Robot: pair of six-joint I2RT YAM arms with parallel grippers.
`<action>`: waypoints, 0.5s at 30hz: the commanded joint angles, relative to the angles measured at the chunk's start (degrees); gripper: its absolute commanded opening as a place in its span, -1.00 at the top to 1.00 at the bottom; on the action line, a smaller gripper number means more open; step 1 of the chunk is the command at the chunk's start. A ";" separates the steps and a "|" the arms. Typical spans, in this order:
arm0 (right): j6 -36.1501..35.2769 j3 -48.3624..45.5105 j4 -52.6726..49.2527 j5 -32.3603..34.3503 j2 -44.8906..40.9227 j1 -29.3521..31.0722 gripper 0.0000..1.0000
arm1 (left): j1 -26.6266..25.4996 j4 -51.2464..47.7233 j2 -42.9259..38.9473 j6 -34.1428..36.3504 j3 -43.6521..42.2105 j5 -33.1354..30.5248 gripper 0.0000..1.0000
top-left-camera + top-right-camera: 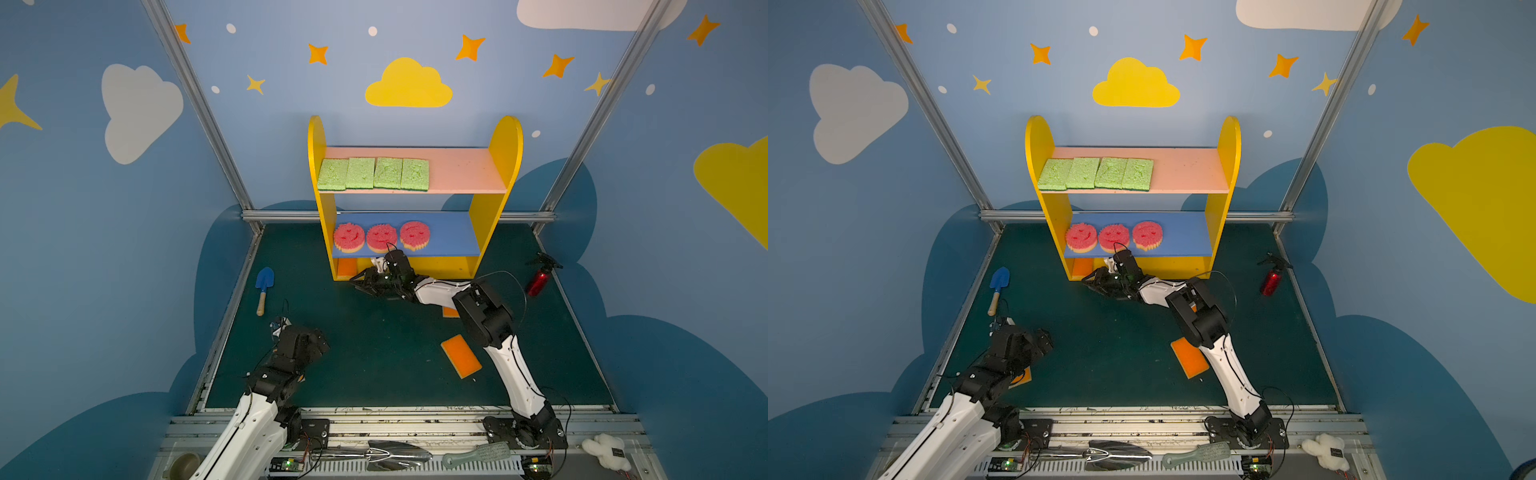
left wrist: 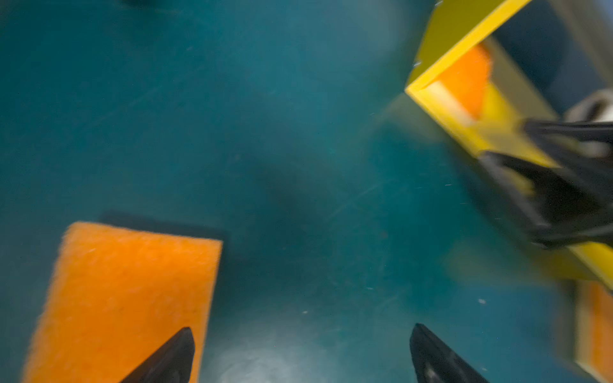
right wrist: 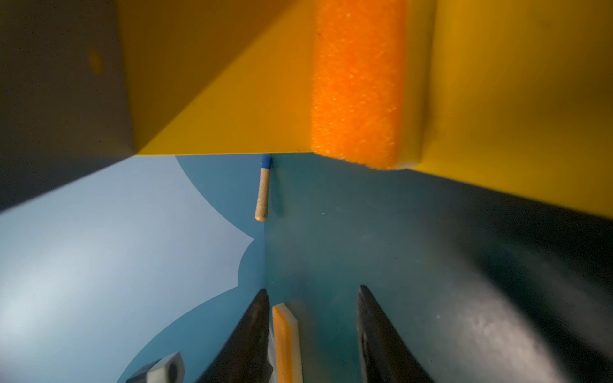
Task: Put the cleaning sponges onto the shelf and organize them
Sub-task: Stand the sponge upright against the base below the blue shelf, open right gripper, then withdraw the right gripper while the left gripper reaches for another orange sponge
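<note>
On green tabletop [image 1: 374, 353]: yellow shelf [image 1: 505, 141], blue trowel [image 1: 263, 289] left, red spray bottle [image 1: 539, 280] right, orange sponge [image 1: 460, 356] in front. On pink top board [image 1: 461, 170], four green sponges [image 1: 374, 173]; on blue middle board [image 1: 451, 237], three pink smiley sponges [image 1: 381, 238]; on yellow base [image 1: 440, 266], another orange sponge [image 1: 347, 267].

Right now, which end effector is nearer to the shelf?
Right. The right end effector is at the bottom tier of the shelf; the left end effector hangs well apart, by a sponge.

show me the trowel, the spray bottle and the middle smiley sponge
trowel [image 1: 264, 278]: in a top view, blue blade
spray bottle [image 1: 537, 283]: in a top view, red body
middle smiley sponge [image 1: 379, 235]: in a top view, face
</note>
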 commanded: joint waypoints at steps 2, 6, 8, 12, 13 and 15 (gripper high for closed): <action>-2.07 -3.02 2.78 -1.50 -4.64 0.04 0.13 | 0.22 -9.26 4.42 -5.33 3.99 -7.38 -0.99; -1.64 -5.69 4.77 -2.27 -6.42 -0.08 0.12 | 0.23 -9.93 9.72 -7.91 4.72 -7.28 -0.99; -1.53 -6.98 5.53 -2.65 -7.36 -0.18 0.12 | 0.20 -8.12 11.56 -8.41 3.74 -5.50 -0.99; -1.36 -10.18 7.30 -2.77 -9.70 -0.79 0.12 | 0.22 -1.52 12.41 -7.35 0.89 -0.39 -0.99; -1.14 -10.96 7.81 -2.95 -10.34 -0.96 0.12 | 0.26 0.13 12.24 -6.78 0.29 0.56 -0.99; -0.60 -12.47 9.01 -3.37 -11.46 -1.41 0.12 | 0.24 2.80 12.05 -5.93 -0.67 1.80 -0.99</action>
